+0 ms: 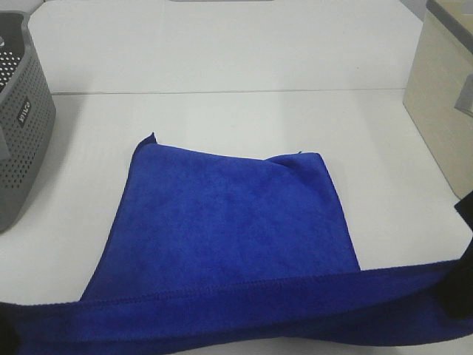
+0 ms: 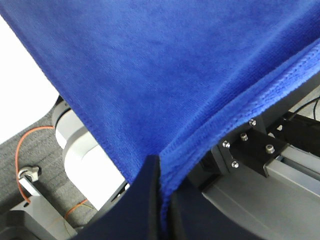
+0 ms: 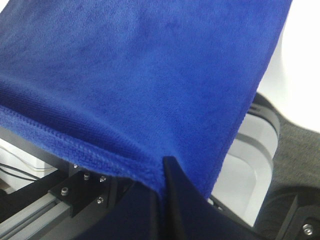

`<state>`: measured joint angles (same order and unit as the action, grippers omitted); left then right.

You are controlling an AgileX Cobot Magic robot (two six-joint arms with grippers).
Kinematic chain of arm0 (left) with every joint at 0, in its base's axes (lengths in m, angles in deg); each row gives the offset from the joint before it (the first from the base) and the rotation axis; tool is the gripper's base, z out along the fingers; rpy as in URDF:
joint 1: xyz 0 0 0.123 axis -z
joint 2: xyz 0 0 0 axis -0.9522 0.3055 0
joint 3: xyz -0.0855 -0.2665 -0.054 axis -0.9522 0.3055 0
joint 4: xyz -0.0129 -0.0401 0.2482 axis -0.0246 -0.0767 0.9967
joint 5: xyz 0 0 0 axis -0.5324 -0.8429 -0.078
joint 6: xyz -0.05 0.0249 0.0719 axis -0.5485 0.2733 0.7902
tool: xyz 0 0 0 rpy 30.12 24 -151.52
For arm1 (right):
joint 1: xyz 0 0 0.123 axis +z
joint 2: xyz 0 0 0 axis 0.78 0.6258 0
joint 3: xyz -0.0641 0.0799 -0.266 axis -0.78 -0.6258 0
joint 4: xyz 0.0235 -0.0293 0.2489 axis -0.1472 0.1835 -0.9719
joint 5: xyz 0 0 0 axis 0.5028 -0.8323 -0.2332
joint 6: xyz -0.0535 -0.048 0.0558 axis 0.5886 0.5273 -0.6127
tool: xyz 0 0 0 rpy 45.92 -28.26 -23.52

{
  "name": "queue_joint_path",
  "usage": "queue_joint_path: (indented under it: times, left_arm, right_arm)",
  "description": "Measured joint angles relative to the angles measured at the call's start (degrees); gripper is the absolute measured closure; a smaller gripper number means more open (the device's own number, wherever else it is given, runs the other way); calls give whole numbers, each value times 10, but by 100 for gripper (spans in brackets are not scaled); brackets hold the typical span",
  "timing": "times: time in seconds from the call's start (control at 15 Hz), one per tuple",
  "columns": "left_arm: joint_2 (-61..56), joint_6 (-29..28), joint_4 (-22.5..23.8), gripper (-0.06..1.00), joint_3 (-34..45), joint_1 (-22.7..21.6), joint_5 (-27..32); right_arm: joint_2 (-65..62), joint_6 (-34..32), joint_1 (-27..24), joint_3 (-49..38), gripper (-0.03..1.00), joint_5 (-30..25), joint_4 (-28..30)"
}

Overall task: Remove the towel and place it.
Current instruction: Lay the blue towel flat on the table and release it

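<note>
Towel lies spread over the white table, its far part flat on the surface and its near side raised off it, pulled into a straight band between the two arms at the front of the high view. The left gripper is clamped on one near corner, jaws pressed together with the blue plush pinched between them and the stitched border running away from the grip. The right gripper is closed the same way on the opposite near corner, cloth fanning out from its tips. Both far corners rest on the table, the right-hand one slightly rumpled. A grey perforated basket stands at the table's left edge, well apart from the towel, and a beige box stands at the right edge. Under the lifted cloth, the left wrist view shows an orange cable on grey floor.
</note>
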<state>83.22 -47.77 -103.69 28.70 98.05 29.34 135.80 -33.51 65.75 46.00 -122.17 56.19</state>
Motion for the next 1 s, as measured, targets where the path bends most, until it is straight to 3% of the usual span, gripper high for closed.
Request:
queue_joint_path:
  times: [0.2, 0.47, 0.67, 0.87, 0.93, 1.0]
  left_arm:
    - [0, 0, -33, 94, 36, 1, 1]
    - [-1, 0, -35, 94, 55, 9, 2]
    - [-1, 0, -34, 94, 56, 9, 6]
    - [-1, 3, -63, 94, 56, 10, 9]
    - [-1, 7, -73, 92, 56, 17, 9]
    - [-1, 9, -76, 84, 56, 32, 9]
  right_arm:
    - [0, -2, 0, -15, 95, -1, -11]
    - [0, -5, 0, -30, 93, -1, -23]
    - [0, -6, 0, -37, 87, -1, -15]
    - [0, -12, -1, -37, 78, -1, -7]
    - [0, -13, -1, -37, 76, -1, -7]
    - [0, -14, -1, -37, 72, -1, -7]
